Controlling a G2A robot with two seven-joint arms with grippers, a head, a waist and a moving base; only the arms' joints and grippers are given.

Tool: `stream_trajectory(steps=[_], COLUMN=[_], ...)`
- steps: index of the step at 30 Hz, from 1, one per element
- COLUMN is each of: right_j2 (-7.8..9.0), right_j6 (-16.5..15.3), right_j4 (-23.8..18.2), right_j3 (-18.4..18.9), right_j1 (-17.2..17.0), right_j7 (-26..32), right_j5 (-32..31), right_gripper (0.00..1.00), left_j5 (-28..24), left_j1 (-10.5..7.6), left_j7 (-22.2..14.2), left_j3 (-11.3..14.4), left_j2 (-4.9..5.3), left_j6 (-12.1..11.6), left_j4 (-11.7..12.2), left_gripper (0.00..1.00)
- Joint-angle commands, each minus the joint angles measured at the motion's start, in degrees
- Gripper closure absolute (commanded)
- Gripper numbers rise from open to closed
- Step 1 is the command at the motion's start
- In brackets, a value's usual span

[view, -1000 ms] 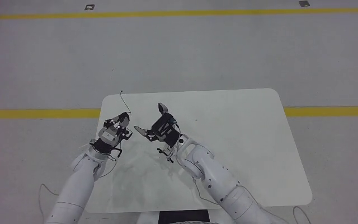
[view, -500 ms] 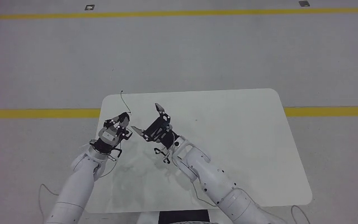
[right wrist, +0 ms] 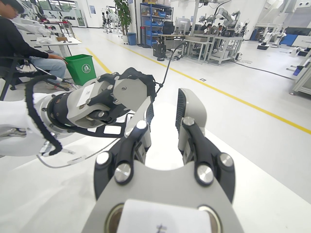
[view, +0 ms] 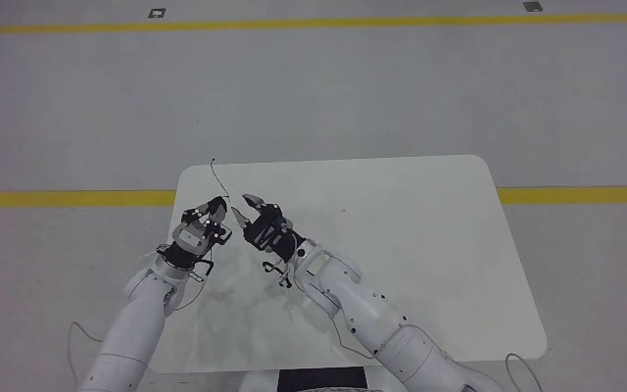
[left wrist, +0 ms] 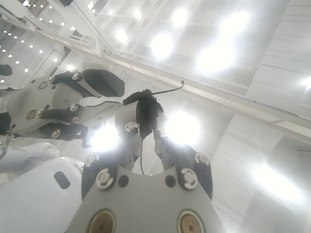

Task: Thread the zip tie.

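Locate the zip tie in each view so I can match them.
Top view: zip tie arcs from the left gripper.
Left wrist view: zip tie pinched in that gripper.
Right wrist view: zip tie rises from the left gripper.
Shared landmark: the left gripper, shut on it.

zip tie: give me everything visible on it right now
The zip tie is a thin black strap, plastic by its look, pinched in the shut left end effector above the table. One long, slightly curved length sticks out beyond the grip and ends in a small bent tip. A short stub pokes out sideways, and another length runs back between the fingers. The open right end effector sits close by, apparently not touching it.
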Motion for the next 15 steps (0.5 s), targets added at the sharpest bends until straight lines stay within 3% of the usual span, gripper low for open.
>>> stream_trajectory(steps=[1,15], right_j2=[-0.12,-1.06], right_j6=[0.0,0.1], right_j4=[0.3,2.6], right_j3=[-0.2,-1.4], right_j1=[0.3,2.2], right_j7=[-0.1,-0.7], right_j5=[0.1,1.0], right_gripper=[0.78,0.82], left_j5=[0.0,0.0], left_j1=[0.0,0.0], left_j7=[0.0,0.0], left_j3=[0.0,0.0], left_j2=[0.0,0.0], left_j6=[0.0,0.0], left_j4=[0.0,0.0], left_gripper=[1.0,1.0])
